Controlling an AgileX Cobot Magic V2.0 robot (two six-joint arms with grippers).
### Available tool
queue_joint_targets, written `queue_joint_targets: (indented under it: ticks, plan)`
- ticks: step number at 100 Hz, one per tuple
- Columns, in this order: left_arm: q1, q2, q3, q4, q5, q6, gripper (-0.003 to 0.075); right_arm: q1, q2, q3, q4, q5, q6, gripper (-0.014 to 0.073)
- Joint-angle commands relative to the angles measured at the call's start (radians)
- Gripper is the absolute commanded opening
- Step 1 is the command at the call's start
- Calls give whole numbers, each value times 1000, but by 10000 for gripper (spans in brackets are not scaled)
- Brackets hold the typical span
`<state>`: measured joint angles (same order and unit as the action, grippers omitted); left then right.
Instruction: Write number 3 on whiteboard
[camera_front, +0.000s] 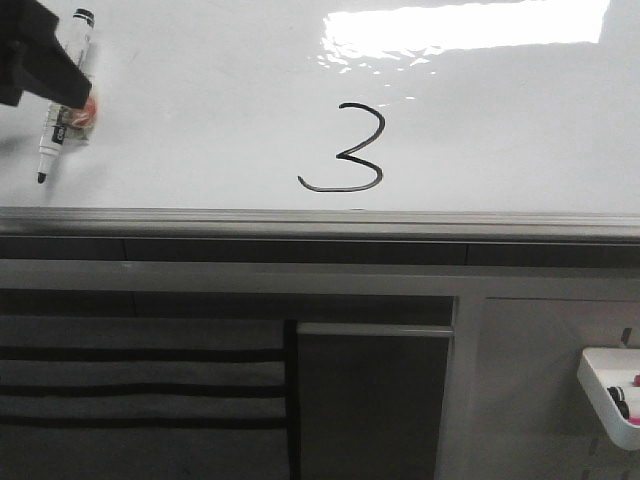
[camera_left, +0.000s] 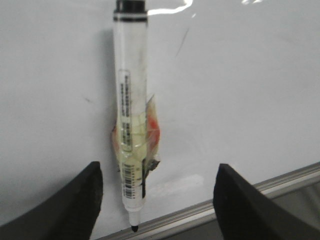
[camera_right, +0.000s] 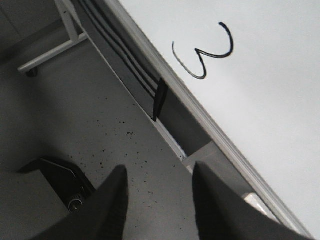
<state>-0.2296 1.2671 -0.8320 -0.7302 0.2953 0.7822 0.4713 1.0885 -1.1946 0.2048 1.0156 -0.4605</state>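
The number 3 (camera_front: 350, 150) stands complete on the whiteboard (camera_front: 200, 90), drawn in thin black line near the middle of the board, just above the grey frame edge (camera_front: 320, 222), its bottom tail curling left; the right wrist view shows the same digit (camera_right: 205, 52) intact and unsmudged. In my judgement the writing step is finished and the step in hand is parting from the marker. The marker (camera_left: 131, 125) lies against the board at the far left, tip down and uncapped, a band of clear tape with a reddish patch around its middle. The left gripper (camera_left: 157, 197) is spread wide, both fingers standing apart from the marker with nothing clamped; in the front view the left arm (camera_front: 40, 60) covers part of the barrel. The right gripper (camera_right: 157, 200) hangs over the floor below the board, fingers parted and empty. The next move calls only for drawing the left arm clear without brushing the digit or knocking the marker. The marker carries a printed label and a barcode; the text is too blurred to read, and no brand can be made out. A white tray (camera_front: 612, 395) holding markers is at the lower right.
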Motion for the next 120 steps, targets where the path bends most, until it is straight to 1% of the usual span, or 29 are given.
queue_joint_targets:
  ticks: [1,7,14,31,37,41,47,53,66,68,75,80,90,120]
  plan:
    - [3,-106,-29,4,9,-5,443,-18,-47,-26,-55,-41,159,269]
    - [3,-175,-29,28,51,-5,443,-43,-65,-21,-84,-41,265,268]
    - [3,-258,-29,41,99,-5,443,-77,-96,5,-89,-62,323,267]
    - [3,-464,-29,124,211,-9,443,-124,-217,128,-89,-180,378,265]
    - [3,-538,-23,162,232,-58,443,-124,-278,177,-89,-230,395,255]
    - [3,-583,-15,196,237,-121,443,-124,-321,214,-89,-271,395,235]
    - [3,-648,-2,250,237,-228,443,-124,-380,267,-89,-332,397,181]
    - [3,-702,19,330,237,-299,443,-124,-447,313,-89,-382,402,116]
    - [3,-800,70,512,219,-505,443,-124,-572,406,-89,-457,410,-68]
    - [3,-812,79,531,214,-534,443,-124,-583,414,-89,-463,418,-75]
    - [3,-843,110,617,195,-607,443,-126,-636,448,-89,-487,425,-67]
    - [3,-856,127,647,185,-615,443,-126,-657,468,-89,-502,425,-67]
    - [3,-861,148,647,192,-615,443,-126,-679,490,-89,-512,425,-67]
    - [3,-859,200,647,192,-615,443,-126,-679,491,-89,-512,425,-67]
